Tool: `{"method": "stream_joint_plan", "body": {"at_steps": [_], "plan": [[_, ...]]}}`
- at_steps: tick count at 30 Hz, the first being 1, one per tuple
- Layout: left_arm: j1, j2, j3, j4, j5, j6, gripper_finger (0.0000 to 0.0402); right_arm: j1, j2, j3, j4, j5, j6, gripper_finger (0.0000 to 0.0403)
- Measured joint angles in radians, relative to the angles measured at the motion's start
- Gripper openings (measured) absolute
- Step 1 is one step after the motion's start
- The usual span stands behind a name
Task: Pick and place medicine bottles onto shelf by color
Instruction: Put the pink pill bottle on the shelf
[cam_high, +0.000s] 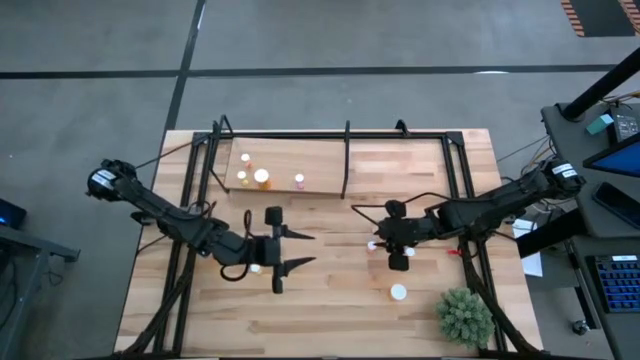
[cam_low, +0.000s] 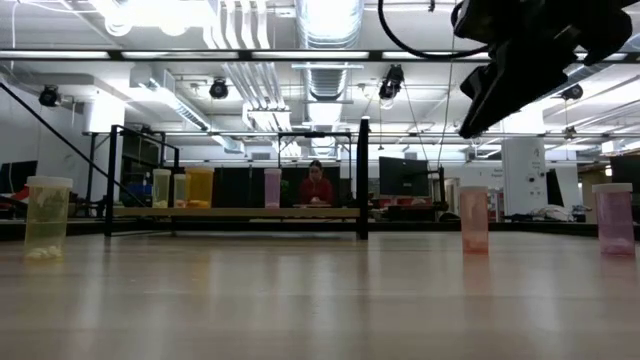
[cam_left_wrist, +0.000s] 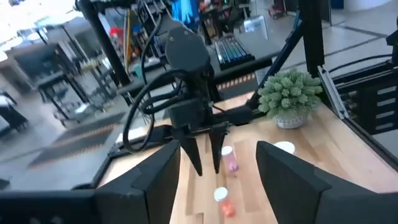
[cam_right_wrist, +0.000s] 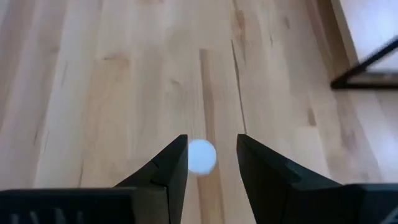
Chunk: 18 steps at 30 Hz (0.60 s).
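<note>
My right hand (cam_right_wrist: 211, 158) hovers open, empty, over a pinkish bottle (cam_right_wrist: 201, 155) standing on the bench (cam_right_wrist: 124, 93). It looks light, rigid, tippy; I'd grip its body under the cap. My left hand (cam_high: 296, 250) waits open.

No legible text, labels, brands or numbers in any view. The medicine bottles (cam_low: 473, 218) show plain bodies in the low view (if labels exist, too blurred to read). Monitors in the room behind the table show no characters that can be made out. A keyboard (cam_left_wrist: 233, 50) appears in the left wrist view, keys too small to read. Striped hazard marking (cam_high: 575, 15) on the floor in the high view is a pattern only, no lettering.
</note>
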Motion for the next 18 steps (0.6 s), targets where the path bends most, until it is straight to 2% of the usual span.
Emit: {"method": "stream_joint_plan", "body": {"at_steps": [5,13,18], "plan": [[0.002,-0.086,-0.1,0.14,-0.002,0.119,0.0195,0.001,0.017,0.012,-0.032,-0.024,0.066,0.0166],[0.004,-0.25,-0.195,0.194,-0.005,0.191,0.0195,0.001,0.13,0.02,-0.034,-0.025,0.136,0.0257],[0.004,-0.301,-0.253,0.2,-0.001,0.19,0.0195,-0.001,0.216,0.067,-0.057,-0.025,0.15,0.0269]]}}
